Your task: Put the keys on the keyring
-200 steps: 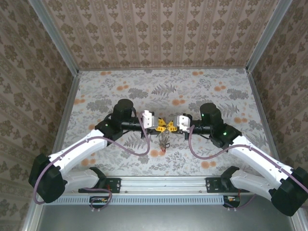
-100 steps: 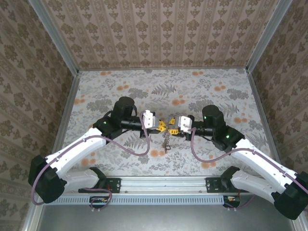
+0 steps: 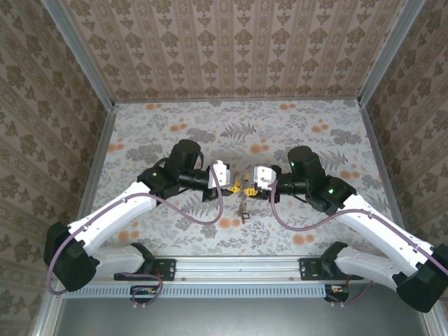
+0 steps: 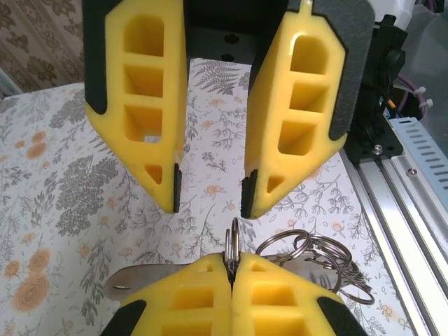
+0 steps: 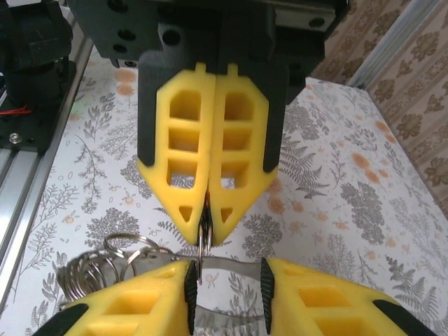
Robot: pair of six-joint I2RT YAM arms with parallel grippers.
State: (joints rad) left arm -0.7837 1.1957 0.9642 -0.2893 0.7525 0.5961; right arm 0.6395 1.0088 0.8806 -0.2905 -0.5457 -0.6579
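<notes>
Your left gripper (image 4: 231, 269) is clamped on the keyring (image 4: 232, 243) above the floral surface (image 3: 315, 140), the keys (image 3: 242, 206) dangling below (a tangled bunch). Your right gripper (image 4: 210, 203) faces it, jaws parted, holding nothing.

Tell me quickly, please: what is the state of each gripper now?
Left gripper: closed, pinching a thin silver metal ring.
Right gripper: open, its yellow fingers apart.
</notes>
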